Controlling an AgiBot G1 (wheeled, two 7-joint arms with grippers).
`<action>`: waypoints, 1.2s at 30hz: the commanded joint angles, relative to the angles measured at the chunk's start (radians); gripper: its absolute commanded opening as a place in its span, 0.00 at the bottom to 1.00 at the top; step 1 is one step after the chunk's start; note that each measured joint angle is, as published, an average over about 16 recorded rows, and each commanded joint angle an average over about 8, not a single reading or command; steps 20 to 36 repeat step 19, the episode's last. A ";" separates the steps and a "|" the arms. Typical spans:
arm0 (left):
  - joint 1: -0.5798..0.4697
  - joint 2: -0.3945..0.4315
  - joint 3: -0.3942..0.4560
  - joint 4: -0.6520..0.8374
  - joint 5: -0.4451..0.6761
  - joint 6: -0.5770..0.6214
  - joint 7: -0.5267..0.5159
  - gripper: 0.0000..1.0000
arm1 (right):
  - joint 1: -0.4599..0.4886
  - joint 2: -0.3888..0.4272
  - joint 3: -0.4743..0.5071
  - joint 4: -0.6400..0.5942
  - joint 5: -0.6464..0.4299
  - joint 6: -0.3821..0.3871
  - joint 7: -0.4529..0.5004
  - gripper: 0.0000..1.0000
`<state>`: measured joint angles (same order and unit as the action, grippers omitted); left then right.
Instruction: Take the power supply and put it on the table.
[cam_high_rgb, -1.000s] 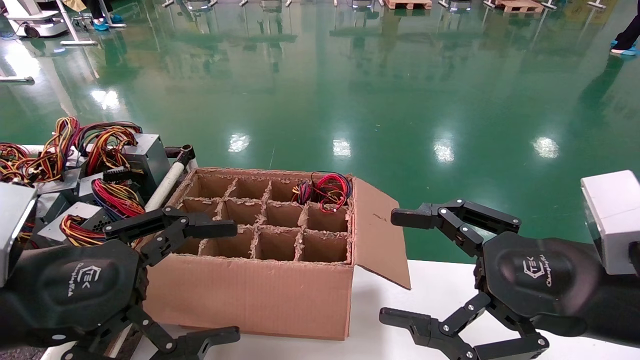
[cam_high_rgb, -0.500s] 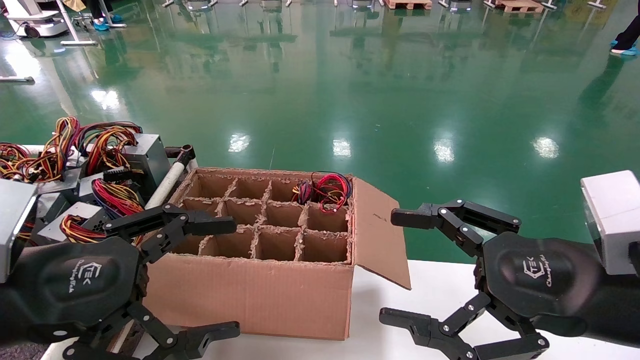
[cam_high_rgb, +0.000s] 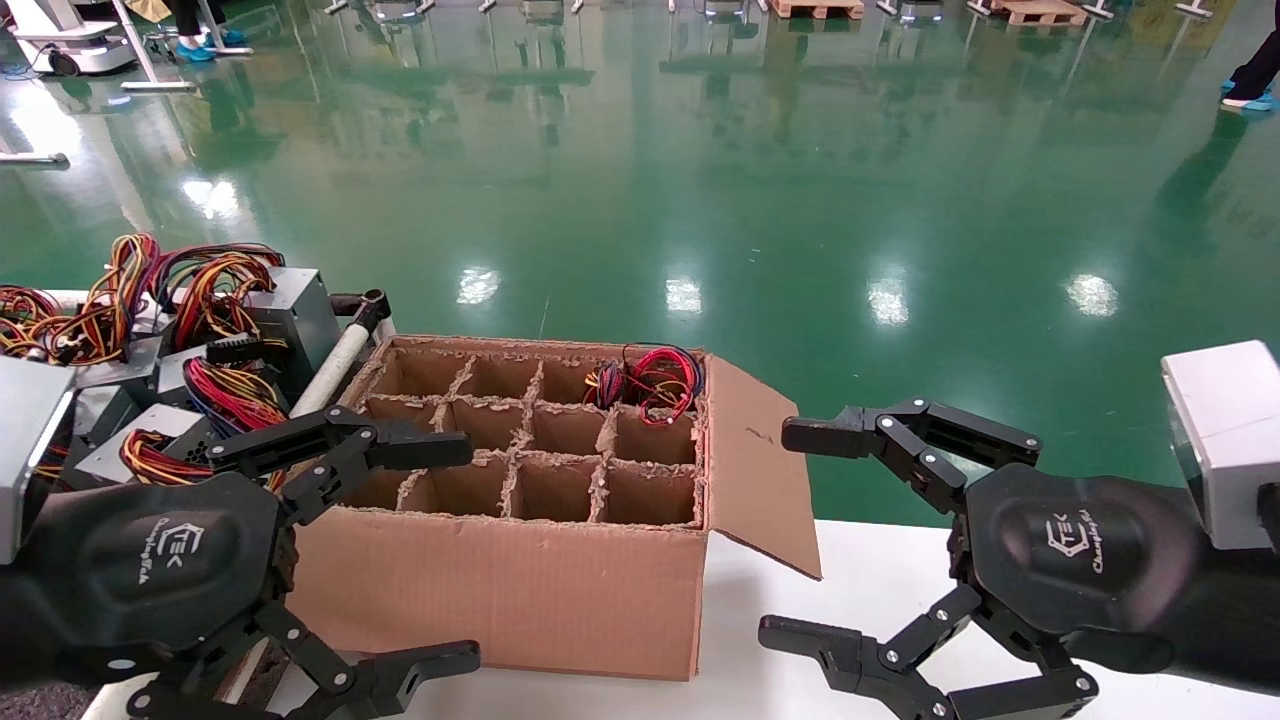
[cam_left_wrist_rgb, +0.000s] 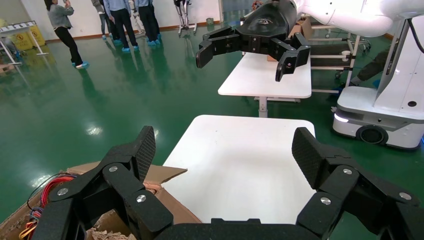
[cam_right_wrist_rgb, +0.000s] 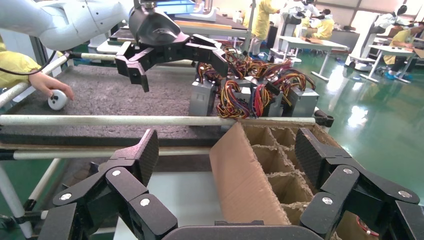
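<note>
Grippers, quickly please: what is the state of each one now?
Left gripper: open, holding nothing, at the near left corner of the cardboard box.
Right gripper: open, holding nothing, beside the box over the white tabletop.

Rough, frayed brown cardboard box (cam_high_rgb: 520, 590) at lower centre; glossy green floor (cam_high_rgb: 700, 180) across the top; dull grey sheet-metal power supply (cam_high_rgb: 300, 315) at left; coarse dark felt-like worktop (cam_right_wrist_rgb: 125, 95); matt black plastic left pincer (cam_high_rgb: 440, 555).
</note>
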<state>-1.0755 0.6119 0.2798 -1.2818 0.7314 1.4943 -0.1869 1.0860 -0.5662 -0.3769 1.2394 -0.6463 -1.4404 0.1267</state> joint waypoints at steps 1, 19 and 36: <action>0.000 0.000 0.000 0.000 0.000 0.000 0.000 1.00 | 0.000 0.000 0.000 0.000 0.000 0.000 0.000 1.00; -0.001 0.000 0.000 0.001 0.000 -0.001 0.000 1.00 | 0.000 0.000 0.000 0.000 0.000 0.000 0.000 1.00; -0.001 0.000 0.000 0.001 0.000 -0.001 0.000 1.00 | 0.000 0.000 0.000 0.000 0.000 0.000 0.000 1.00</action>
